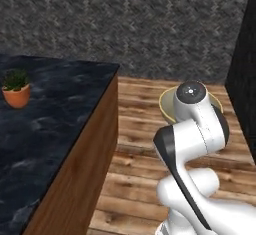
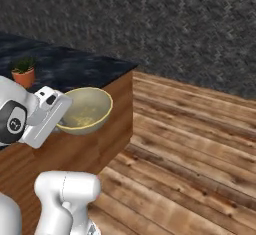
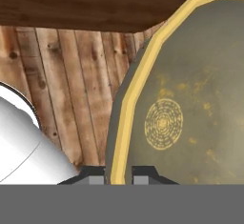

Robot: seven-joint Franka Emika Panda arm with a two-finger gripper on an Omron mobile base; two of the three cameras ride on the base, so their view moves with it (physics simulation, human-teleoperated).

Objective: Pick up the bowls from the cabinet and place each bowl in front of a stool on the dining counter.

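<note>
1. The gripper point(image 3: 119, 175), at the bottom of the hand view, is clamped on the rim of the beige bowl point(image 3: 190, 104).
2. In the right base view, left of centre, the bowl point(image 2: 85, 110) hangs beside the dining counter point(image 2: 75, 66), not over it.
3. The counter lies up and left of the bowl, so my guess is the carry goes that way; a plant pot point(image 2: 24, 75) stands at far left.

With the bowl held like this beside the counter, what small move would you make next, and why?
Probably swing the pale bowl sideways over the black marble counter. The claw grips its rim, and the bowl hangs over the wooden floor, off the counter's end. The plant pot stands far back.
</note>
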